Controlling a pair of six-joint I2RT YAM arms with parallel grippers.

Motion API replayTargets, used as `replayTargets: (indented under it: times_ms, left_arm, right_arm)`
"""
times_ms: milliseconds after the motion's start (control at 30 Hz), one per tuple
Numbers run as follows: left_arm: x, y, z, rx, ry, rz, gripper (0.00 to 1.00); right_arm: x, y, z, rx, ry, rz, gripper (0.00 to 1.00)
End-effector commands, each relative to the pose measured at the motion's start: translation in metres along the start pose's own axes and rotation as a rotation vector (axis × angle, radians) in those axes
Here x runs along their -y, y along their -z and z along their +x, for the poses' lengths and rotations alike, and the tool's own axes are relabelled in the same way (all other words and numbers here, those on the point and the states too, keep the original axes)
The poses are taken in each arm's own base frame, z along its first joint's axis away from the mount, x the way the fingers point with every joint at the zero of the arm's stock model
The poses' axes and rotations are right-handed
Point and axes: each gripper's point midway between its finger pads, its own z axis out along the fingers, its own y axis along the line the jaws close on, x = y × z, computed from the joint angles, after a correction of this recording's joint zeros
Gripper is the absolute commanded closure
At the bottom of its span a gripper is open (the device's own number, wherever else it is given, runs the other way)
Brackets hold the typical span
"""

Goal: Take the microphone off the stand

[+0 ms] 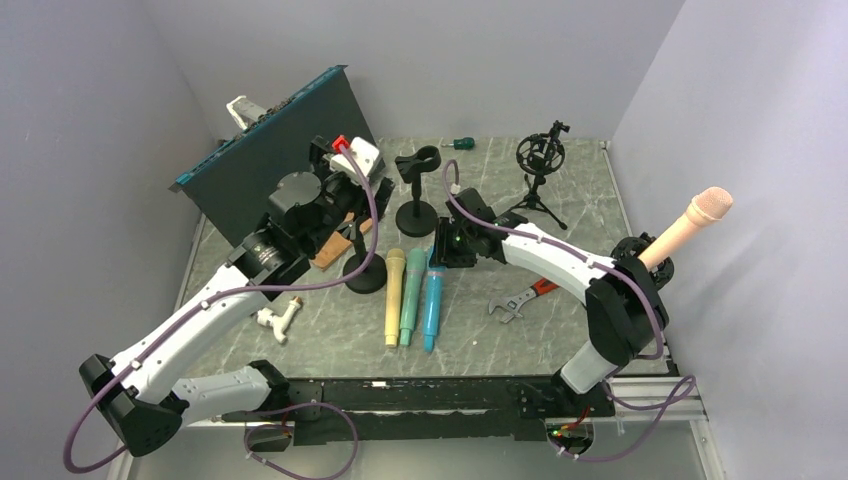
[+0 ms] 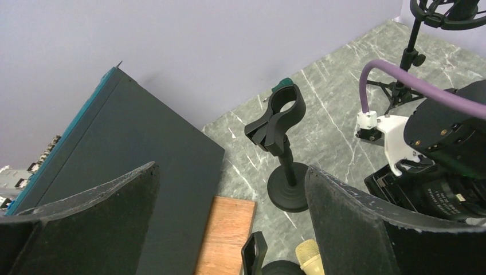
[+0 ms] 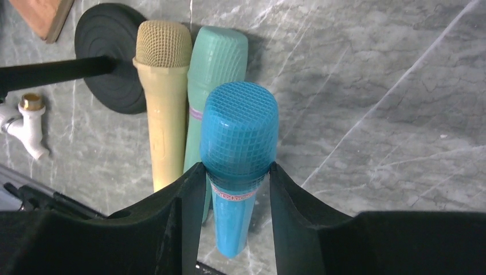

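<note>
Blue microphone (image 3: 239, 129), gripped inside right pincer (image 3: 235, 175)

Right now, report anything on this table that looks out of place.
The pink microphone juts up tilted at far right, apart from the two microphones lying flat side by side. The dark panel leans askew at back left.
</note>
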Motion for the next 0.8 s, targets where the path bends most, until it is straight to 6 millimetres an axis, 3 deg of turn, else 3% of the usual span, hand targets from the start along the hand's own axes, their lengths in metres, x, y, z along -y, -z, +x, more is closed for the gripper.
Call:
replayTargets:
  times_ms: [0, 267, 367, 767]
  left_arm:
    - [-0.009, 0.008, -0.019, 0.059, 0.007, -0.033, 0.0]
    - [-0.012, 0.012, -0.024, 0.077, 0.003, -0.045, 0.0]
    - [-0.009, 0.01, -0.022, 0.068, 0.002, -0.036, 0.01]
    - [-0.009, 0.013, -0.026, 0.078, 0.005, -0.03, 0.01]
  right_arm:
    - [0.0, -0.011, -0.024, 0.119, -0.033, 0.014, 1.0]
    - [0.008, -0.042, -0.026, 0.167, -0.094, 0.024, 0.89]
    - [0.014, -0.044, -0.026, 0.197, -0.111, 0.041, 0.85]
    - [0.019, -0.05, -0.033, 0.238, -0.057, 0.067, 0.47]
